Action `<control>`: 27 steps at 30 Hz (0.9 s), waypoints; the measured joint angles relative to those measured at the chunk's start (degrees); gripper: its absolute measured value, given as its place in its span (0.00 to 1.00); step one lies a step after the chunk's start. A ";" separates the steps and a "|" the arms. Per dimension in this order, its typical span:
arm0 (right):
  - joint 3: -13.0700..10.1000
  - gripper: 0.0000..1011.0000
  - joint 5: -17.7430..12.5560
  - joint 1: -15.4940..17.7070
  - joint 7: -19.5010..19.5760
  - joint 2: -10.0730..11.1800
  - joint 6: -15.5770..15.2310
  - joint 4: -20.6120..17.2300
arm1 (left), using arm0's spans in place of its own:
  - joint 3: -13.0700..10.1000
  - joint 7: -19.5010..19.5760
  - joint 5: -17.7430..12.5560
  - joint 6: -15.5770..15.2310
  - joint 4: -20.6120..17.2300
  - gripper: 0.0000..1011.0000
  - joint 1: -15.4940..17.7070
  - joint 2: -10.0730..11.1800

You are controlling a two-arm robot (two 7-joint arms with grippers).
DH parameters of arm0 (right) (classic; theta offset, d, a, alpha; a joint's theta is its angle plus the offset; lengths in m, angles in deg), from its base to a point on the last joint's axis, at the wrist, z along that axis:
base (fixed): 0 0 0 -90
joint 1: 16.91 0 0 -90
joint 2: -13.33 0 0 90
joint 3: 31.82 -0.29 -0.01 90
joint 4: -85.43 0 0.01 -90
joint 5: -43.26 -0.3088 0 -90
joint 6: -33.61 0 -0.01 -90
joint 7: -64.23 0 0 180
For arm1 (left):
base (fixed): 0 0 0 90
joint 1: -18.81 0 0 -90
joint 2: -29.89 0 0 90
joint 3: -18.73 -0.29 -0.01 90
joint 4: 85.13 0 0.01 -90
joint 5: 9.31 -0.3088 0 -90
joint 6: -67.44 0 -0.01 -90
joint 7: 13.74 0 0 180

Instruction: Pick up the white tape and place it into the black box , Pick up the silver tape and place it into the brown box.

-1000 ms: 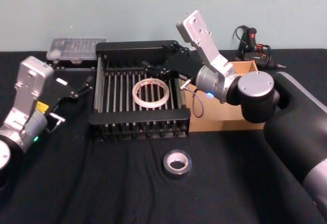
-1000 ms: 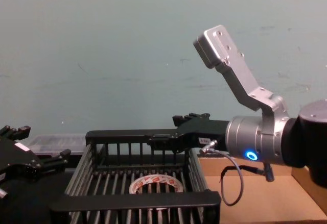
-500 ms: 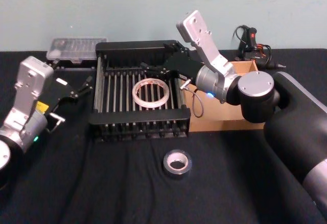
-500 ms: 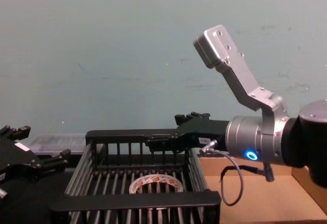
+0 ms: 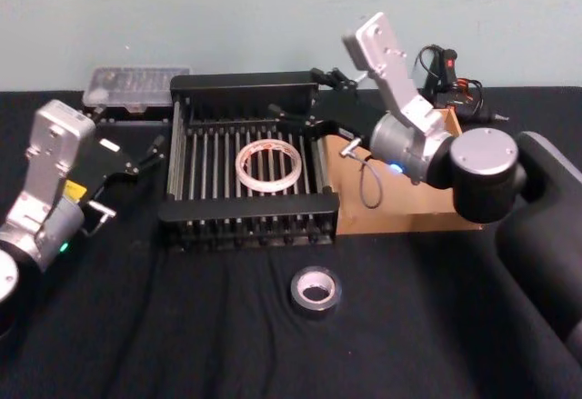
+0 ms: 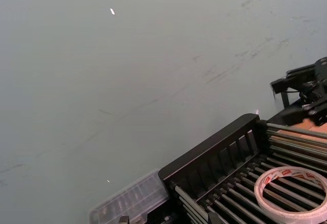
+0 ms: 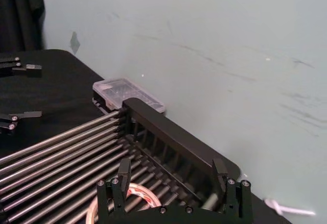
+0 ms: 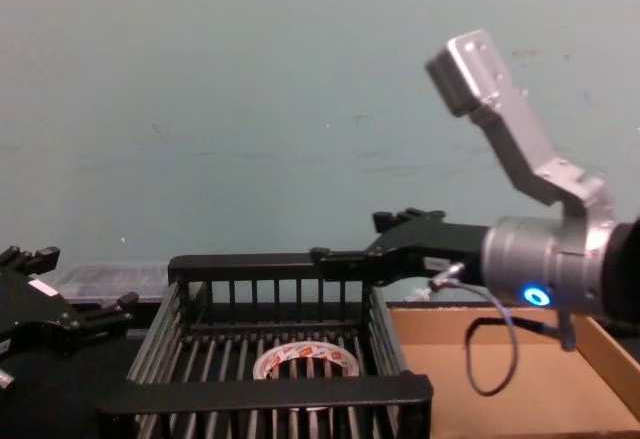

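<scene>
The white tape lies flat on the slatted floor of the black box, near the middle, so I judge the first half of the task as done. The silver tape lies on the dark surface, at about 5 o'clock from the black box and apart from its front rim. The brown box stands just beside the black box, at 3 o'clock from it.

My right tool hangs above the right rear part of the black box, at about 1 o'clock from the white tape, released and holding nothing; in the right wrist view its two fingers stand well apart with the white roll below them. My left tool is parked at 9 o'clock from the black box, also released and empty.

The step in hand, as I judge it, is to go for the silver tape. From the right tool this roll lies at about 6 o'clock, well apart and much lower. To do it well I would first rise clear of the rim, then come down straight over the roll, one finger in the core hole and one outside, and close firmly, because the roll is thick and may tip.
</scene>
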 joint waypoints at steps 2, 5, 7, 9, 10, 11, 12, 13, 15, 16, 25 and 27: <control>-0.68 0.99 -0.45 1.29 0.20 1.09 -0.88 -2.29 | 0.00 0.00 0.00 0.00 0.00 0.99 0.00 0.00; -1.87 0.99 -1.36 3.94 0.52 3.16 -2.47 -6.63 | 0.00 0.00 0.00 0.00 0.00 0.99 0.00 0.00; -2.17 0.99 -1.57 4.61 0.64 3.65 -2.78 -7.59 | 0.00 0.00 0.00 0.00 0.00 0.99 0.00 0.00; -3.04 0.99 -2.26 6.56 0.95 5.05 -3.73 -10.58 | 0.00 0.00 0.00 0.00 0.00 0.99 0.00 0.00; -3.63 0.99 -2.76 8.05 1.16 6.01 -4.39 -12.73 | 0.00 0.00 0.00 0.00 0.00 0.99 0.00 0.00; -3.95 0.99 -2.99 8.82 1.29 6.51 -4.71 -13.84 | 0.00 0.00 0.00 0.00 0.00 0.99 0.00 0.00; -4.56 0.99 -3.49 10.37 1.59 7.45 -5.31 -15.91 | 0.00 0.00 0.00 0.00 0.00 0.99 0.00 0.00; -4.56 0.99 -3.49 10.37 1.59 7.45 -5.31 -15.91 | 0.00 0.00 0.00 0.00 0.00 0.99 0.00 0.00; -5.35 0.99 -4.16 12.60 1.92 8.79 -6.22 -18.81 | 0.00 0.00 0.00 0.00 0.00 0.99 0.00 0.00; -5.61 0.99 -4.39 13.37 2.05 9.24 -6.53 -19.74 | 0.00 0.00 0.00 0.00 0.00 0.99 0.00 0.00; -7.74 0.99 -6.50 20.67 3.06 13.08 -9.74 -27.65 | 0.00 0.00 0.00 0.00 0.00 0.99 0.00 0.00; -8.20 0.99 -6.97 22.32 3.49 13.79 -10.66 -29.10 | 0.00 0.00 0.00 0.00 0.00 0.99 0.00 0.00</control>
